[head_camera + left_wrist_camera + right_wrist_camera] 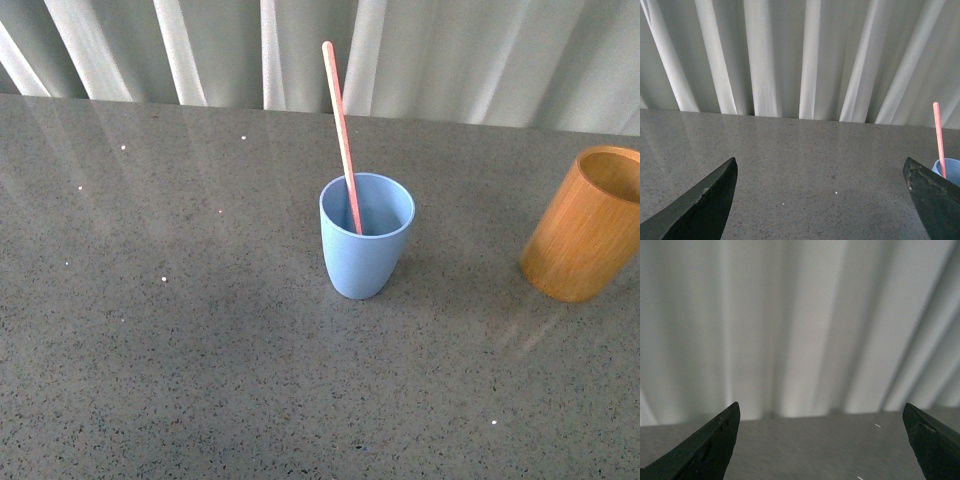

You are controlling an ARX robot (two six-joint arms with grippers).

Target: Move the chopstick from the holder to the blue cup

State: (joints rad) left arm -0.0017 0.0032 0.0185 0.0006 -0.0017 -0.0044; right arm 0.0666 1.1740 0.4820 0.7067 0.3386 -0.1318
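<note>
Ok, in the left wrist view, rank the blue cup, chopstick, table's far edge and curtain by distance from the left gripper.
1. blue cup and chopstick, off to one side of the open left gripper; the stick stands in the cup, so they are too close to call.
2. table's far edge, straight ahead.
3. curtain, behind that edge.

Soft, even daylight filtered through the white curtain (300,50), leaving pale streaked reflections on the speckled grey table (150,300) and a faint shadow beside the blue cup (366,236). The right wrist view was blurred; in the overhead view the holder (590,225) leaned with edge distortion.
</note>
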